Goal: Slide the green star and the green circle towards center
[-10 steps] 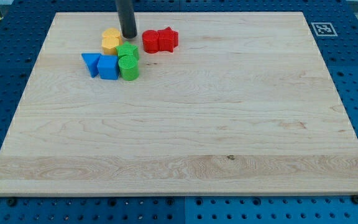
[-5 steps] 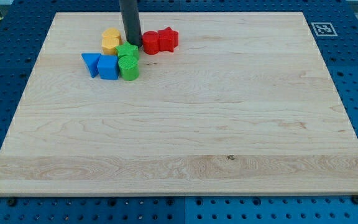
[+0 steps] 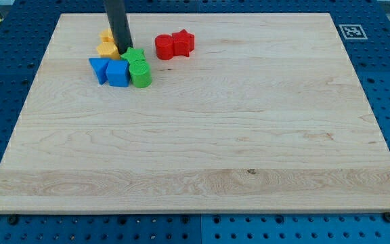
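Note:
The green star [image 3: 137, 56] and the green circle [image 3: 141, 73] sit together at the upper left of the wooden board [image 3: 215, 135], star above circle. My tip [image 3: 124, 52] stands just left of the green star, between it and two yellow blocks [image 3: 106, 46], and looks to touch the star's left edge. The rod hides part of the yellow blocks. A blue triangle-like block [image 3: 99, 68] and a blue cube [image 3: 118, 73] lie directly left of the green circle.
Two red blocks, a round one [image 3: 164, 46] and a star-like one [image 3: 183, 42], touch each other to the right of the cluster. A black-and-white marker [image 3: 352, 31] is at the board's upper right corner. Blue pegboard surrounds the board.
My tip has moved left and slightly down, from between the green star and red blocks to the star's left. The yellow blocks have been pushed left. The green star has moved slightly left; the green circle has hardly moved.

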